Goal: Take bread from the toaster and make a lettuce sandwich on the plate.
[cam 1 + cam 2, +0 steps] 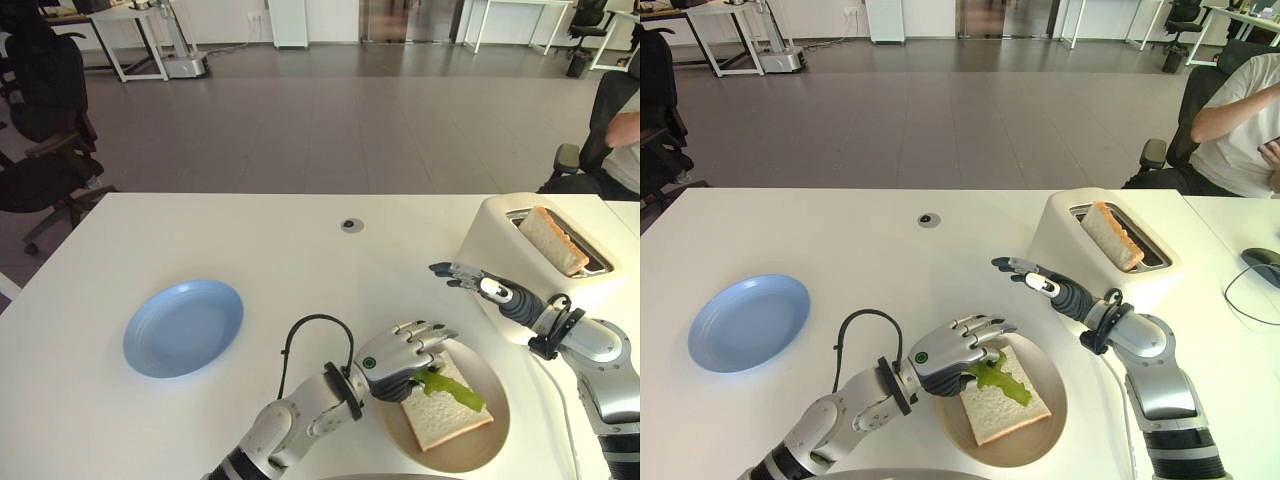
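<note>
Lettuce [455,392] pinched in left hand [400,360] over bread [450,420] on plate [482,450]; may stick, slide off. Right hand [475,280] flat, empty, near toaster [490,230]; could bump it

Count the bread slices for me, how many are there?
2. One slice sticks up out of the toaster on the right; the other slice lies on the tan plate near the front, under the lettuce. Another could be hidden inside the toaster.

Left hand: our grey-and-black left hand [400,358] sits palm-down, fingers curled on a green lettuce leaf [455,392].
Right hand: our right hand [478,282] is flat, fingers straight, holding nothing.
</note>
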### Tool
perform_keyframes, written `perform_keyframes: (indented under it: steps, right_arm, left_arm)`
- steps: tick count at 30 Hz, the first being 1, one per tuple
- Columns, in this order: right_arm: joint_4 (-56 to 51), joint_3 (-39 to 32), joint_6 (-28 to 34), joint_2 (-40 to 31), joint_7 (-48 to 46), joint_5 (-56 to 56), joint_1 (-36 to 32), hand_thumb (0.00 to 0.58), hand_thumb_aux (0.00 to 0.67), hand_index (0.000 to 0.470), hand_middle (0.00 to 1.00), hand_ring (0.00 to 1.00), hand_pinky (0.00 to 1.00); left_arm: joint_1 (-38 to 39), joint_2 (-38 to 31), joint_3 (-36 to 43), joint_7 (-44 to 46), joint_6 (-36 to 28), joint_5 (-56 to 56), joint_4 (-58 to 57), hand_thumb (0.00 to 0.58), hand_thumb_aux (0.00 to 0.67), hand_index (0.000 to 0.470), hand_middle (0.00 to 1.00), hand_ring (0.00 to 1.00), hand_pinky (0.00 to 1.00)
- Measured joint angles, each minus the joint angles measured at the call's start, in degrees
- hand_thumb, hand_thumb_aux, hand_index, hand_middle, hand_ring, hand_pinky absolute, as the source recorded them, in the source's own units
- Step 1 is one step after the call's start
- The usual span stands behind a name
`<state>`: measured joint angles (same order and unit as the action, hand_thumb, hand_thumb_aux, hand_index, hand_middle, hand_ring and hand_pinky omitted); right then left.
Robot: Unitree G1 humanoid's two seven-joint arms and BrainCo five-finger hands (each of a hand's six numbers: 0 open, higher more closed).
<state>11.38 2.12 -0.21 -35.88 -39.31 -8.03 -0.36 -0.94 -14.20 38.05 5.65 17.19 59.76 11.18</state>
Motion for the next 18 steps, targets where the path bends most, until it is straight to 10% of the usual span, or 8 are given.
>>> perform_keyframes:
  steps: [1, 2, 18]
  right_arm:
    - [0.03, -0.02, 0.00, 0.00, -0.01, 0.00, 0.01, 0.000, 0.000, 0.000, 0.00, 0.00, 0.00]
    - [0.08, -0.04, 0.01, 0.00, -0.01, 0.00, 0.02, 0.000, 0.000, 0.000, 0.00, 0.00, 0.00]
    - [3.37, 2.26, -2.11, -0.07, 0.22, -0.35, 0.24, 0.000, 0.000, 0.000, 0.00, 0.00, 0.00]
  left_arm:
    - [0.00, 0.03, 0.44, -0.07, -0.26, 0.48, -0.42, 0.040, 0.024, 0.017, 0.00, 0.00, 0.00]
    - [0.00, 0.04, 0.76, -0.12, -0.35, 0.87, -0.65, 0.000, 0.000, 0.000, 0.00, 0.00, 0.00]
    - [8.60, -9.29, -5.53, -0.26, -1.01, -2.44, 11.66, 0.000, 0.000, 0.000, 0.00, 0.00, 0.00]
